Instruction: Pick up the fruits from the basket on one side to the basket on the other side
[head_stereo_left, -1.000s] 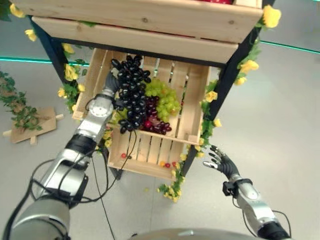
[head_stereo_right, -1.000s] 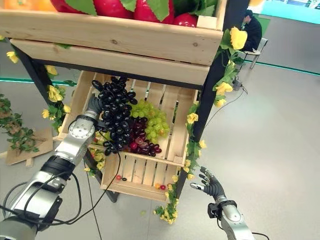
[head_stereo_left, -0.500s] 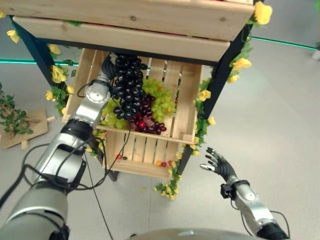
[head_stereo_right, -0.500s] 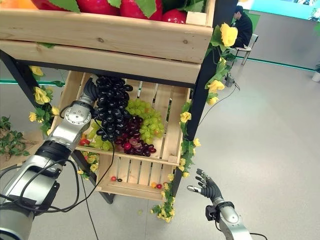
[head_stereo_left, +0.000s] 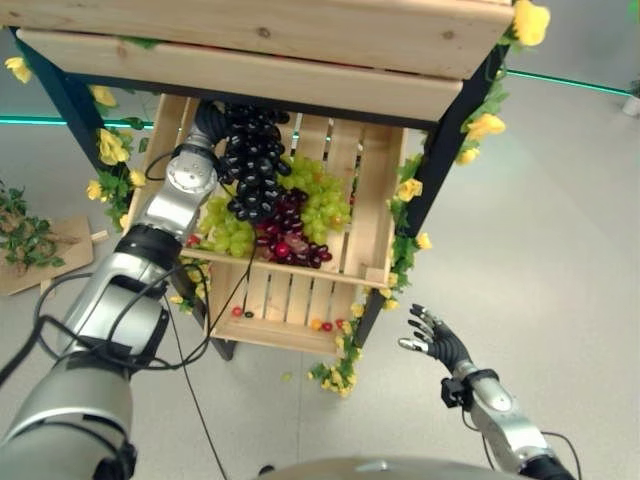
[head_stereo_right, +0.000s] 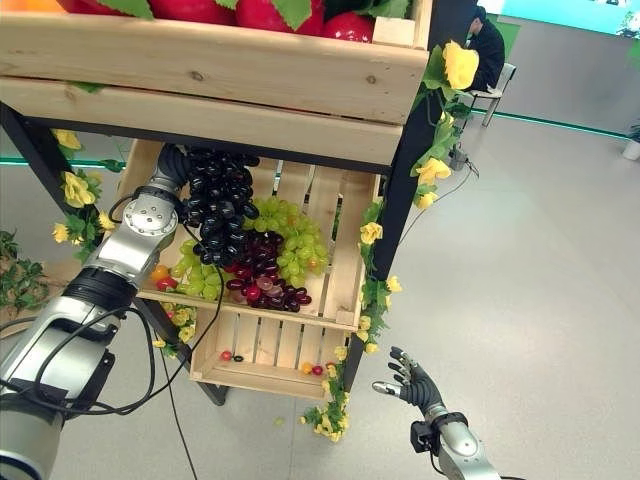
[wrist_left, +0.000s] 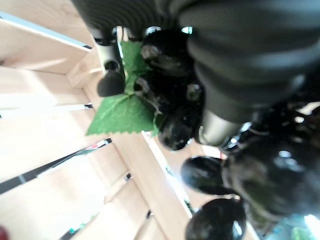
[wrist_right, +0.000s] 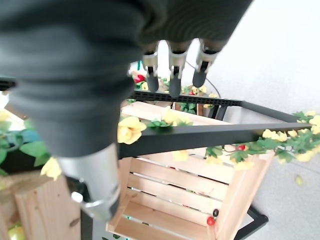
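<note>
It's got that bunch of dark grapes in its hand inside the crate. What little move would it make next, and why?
Probably set the black grapes down in the crate and open the left robot hand to let go. The bunch hangs over the green grapes and red grapes in the wooden crate, so it looks meant to join them. The right robot hand hangs open off to the side.

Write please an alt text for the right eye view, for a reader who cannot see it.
The robot's left hand holds a bunch of black grapes above a wooden crate that holds green grapes and red grapes. Its right hand hangs open over the floor, beside the stand.
</note>
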